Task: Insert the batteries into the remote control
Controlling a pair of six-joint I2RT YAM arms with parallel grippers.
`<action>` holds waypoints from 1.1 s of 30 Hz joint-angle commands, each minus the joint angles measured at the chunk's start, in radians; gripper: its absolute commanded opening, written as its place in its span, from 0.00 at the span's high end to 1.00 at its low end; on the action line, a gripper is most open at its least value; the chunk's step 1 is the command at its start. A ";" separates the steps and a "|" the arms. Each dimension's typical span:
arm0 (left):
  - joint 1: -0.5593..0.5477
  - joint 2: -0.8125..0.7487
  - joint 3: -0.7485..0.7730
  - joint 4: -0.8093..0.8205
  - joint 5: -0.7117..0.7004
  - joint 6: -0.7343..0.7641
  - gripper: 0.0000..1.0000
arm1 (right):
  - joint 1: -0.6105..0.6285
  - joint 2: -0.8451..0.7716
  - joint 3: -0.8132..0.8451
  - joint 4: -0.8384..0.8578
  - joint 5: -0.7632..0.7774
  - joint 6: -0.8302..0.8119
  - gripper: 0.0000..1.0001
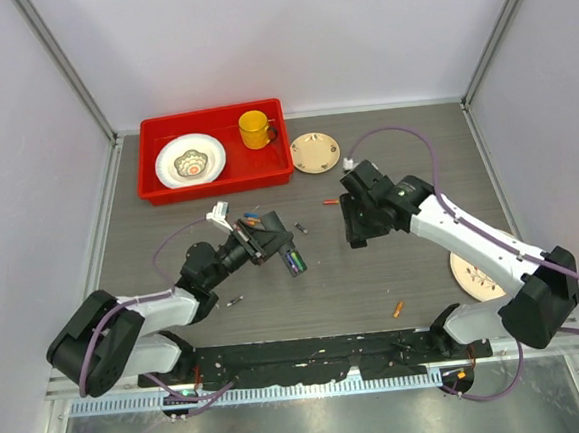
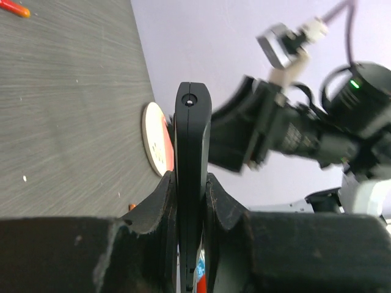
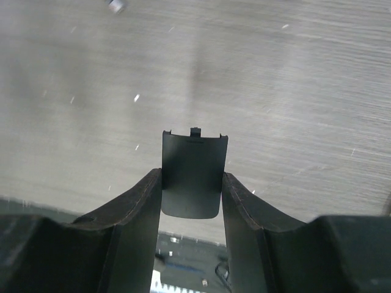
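Left hand (image 2: pixel 190 189) clenches the remote control (image 2: pixel 192 122); right hand (image 3: pixel 190 180) grasps its back cover (image 3: pixel 194 155); loose batteries (image 1: pixel 398 309) dot the bench (image 1: pixel 355 282).

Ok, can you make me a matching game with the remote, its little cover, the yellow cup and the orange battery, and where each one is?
1 remote
2 cover
3 yellow cup
4 orange battery

A in the red tray
B in the right gripper
C loose on the table
D in the left gripper

Pairs: 1-D, 2-B, 3-A, 4-C
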 commanded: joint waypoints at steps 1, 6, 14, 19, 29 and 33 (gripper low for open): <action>-0.006 0.057 0.079 0.086 -0.048 0.008 1.00 | 0.119 -0.025 0.121 -0.159 -0.027 -0.055 0.99; -0.023 0.128 0.099 0.143 -0.071 -0.012 1.00 | 0.214 0.004 0.268 -0.262 -0.028 -0.075 0.99; -0.077 0.183 0.116 0.144 -0.128 -0.015 1.00 | 0.300 0.082 0.399 -0.324 -0.080 -0.094 0.99; -0.097 0.209 0.116 0.152 -0.171 -0.048 1.00 | 0.342 0.145 0.416 -0.319 -0.071 -0.101 0.99; -0.103 0.249 0.094 0.198 -0.198 -0.124 1.00 | 0.356 0.231 0.466 -0.298 -0.079 -0.107 0.99; -0.103 0.255 0.091 0.212 -0.192 -0.131 1.00 | 0.359 0.257 0.489 -0.299 -0.079 -0.110 0.99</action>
